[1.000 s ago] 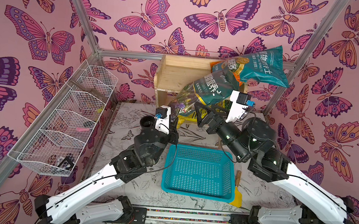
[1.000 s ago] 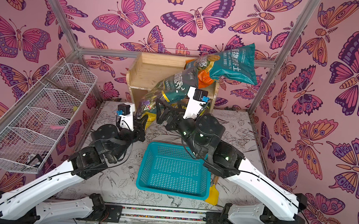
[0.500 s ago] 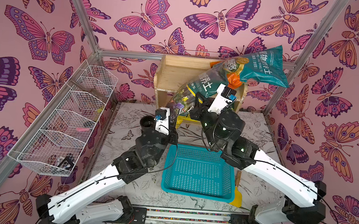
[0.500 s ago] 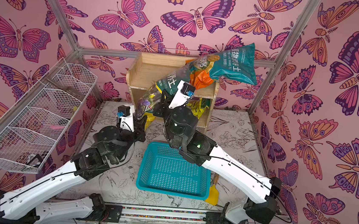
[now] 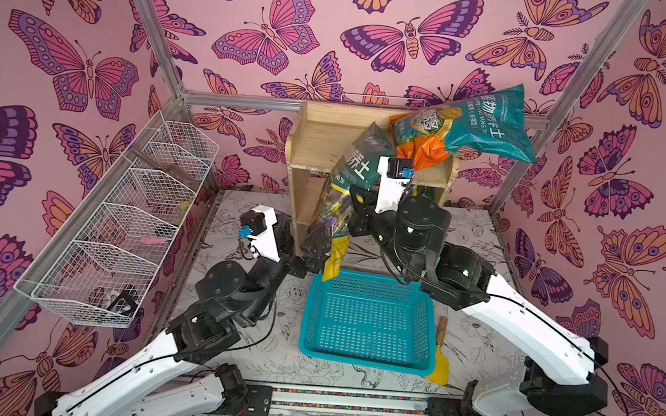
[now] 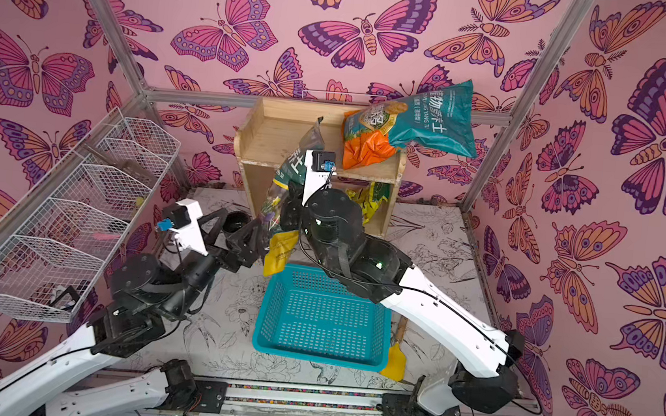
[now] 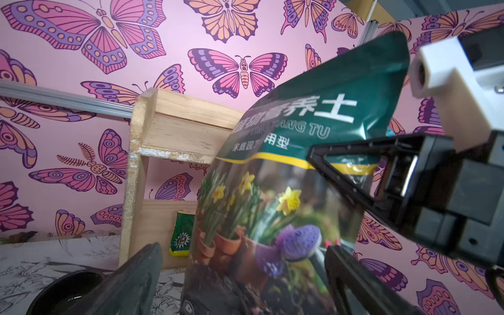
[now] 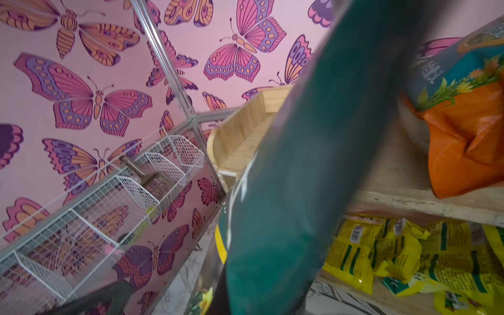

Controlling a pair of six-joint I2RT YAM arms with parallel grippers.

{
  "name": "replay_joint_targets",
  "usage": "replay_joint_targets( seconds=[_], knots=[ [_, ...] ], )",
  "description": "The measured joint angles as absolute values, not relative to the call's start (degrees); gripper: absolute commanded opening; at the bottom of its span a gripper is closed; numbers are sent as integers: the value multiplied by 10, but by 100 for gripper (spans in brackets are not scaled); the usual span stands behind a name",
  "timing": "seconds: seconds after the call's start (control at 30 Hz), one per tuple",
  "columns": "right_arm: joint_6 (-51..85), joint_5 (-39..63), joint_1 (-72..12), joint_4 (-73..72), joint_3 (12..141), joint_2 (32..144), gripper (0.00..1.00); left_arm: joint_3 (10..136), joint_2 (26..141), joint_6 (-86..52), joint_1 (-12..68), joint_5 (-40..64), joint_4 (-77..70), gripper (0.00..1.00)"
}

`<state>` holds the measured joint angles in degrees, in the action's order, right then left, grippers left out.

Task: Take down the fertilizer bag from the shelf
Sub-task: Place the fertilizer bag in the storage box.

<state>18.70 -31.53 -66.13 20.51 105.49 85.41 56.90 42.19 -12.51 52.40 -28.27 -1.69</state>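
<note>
My right pincer [image 7: 327,161] is clamped on the middle of the dark green glossy fertilizer bag printed with daffodils [image 5: 353,173]. My left pincer [image 7: 242,251]: jaws wide, straddling its lower end. Bag tilted, top at the upper tier of the pale wooden two-tier shelf [image 5: 321,134], bottom near the rim of the teal plastic basket [image 5: 374,282].

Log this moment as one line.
fertilizer bag: tilted against shelf front edge | right gripper: shut on bag | left gripper: open, straddling bag's lower end

Fertilizer bag [image 5: 357,170] before shelf [image 5: 321,134], behind basket [image 5: 367,358]
</note>
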Motion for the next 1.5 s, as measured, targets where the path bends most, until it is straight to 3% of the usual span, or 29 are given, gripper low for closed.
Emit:
replay_joint_targets(
  seconds=[0.27, 0.73, 0.93, 1.3, 1.5],
  knots=[
    [169, -326, -664, 320, 885, 681, 0, 538, 366, -170, 523, -293, 12, 99],
    [272, -421, -670, 419, 652, 538, 0, 536, 481, -213, 519, -261, 19, 100],
    [276, -492, -715, 400, 583, 488, 0, 536, 483, -217, 515, -254, 18, 100],
    [188, -566, -723, 181, 409, 463, 0, 536, 507, -226, 513, -239, 18, 100],
    [256, -588, -725, 172, 364, 428, 0, 536, 519, -232, 513, -232, 18, 100]
  ],
)
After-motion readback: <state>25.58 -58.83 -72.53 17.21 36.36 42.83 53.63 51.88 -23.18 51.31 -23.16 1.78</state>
